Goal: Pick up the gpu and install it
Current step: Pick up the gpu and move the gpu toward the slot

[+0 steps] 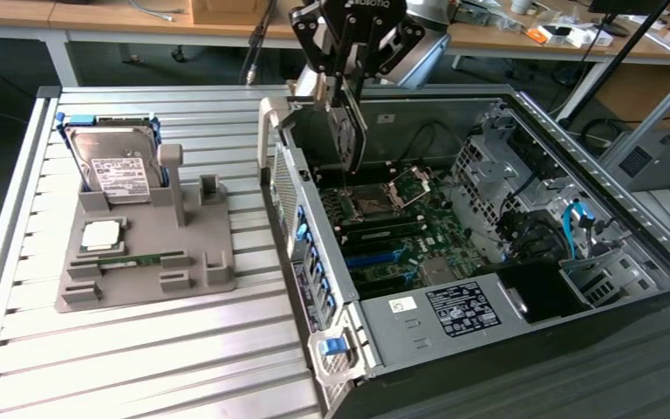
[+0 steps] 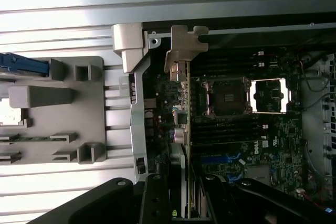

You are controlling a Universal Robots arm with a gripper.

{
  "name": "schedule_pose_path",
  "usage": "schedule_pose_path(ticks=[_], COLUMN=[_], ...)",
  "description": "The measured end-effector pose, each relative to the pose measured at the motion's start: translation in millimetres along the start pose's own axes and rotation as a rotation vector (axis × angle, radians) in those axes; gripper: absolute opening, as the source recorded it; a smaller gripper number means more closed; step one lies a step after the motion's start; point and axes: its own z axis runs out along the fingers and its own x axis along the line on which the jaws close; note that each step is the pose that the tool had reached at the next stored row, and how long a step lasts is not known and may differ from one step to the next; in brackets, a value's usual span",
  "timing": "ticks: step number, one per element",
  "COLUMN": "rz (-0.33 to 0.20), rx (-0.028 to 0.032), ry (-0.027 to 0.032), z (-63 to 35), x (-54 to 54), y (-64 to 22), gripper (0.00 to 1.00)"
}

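Currently my gripper [image 1: 345,87] is clamped narrow on the gpu [image 1: 345,135], a thin, flat, dark card hanging upright on edge over the open case [image 1: 632,231]. From the wrist I see it edge-on between the black fingers [image 2: 155,198]. Its bent silver bracket [image 2: 181,51] stands at the case's rear wall, above the far part of the green motherboard [image 1: 399,236]. I cannot tell how far its lower edge stands off the board.

Room is tight on the exterior view's left, where the sheet-metal wall runs just beside the card. On the exterior view's right the board lies open as far as the drive cages.

Well apart on the exterior view's left, a grey moulded holder [image 1: 213,266] on the ribbed aluminium table [image 1: 137,367] carries the boxy hard drive [image 1: 119,170].
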Motion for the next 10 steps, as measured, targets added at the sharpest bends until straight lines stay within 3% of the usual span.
schedule_pose_path(ticks=[10], rz=[0.0], rx=[-0.0001], ry=[0.0], z=[1.8], x=[-4.5], y=[-0.1], gripper=[0.27])
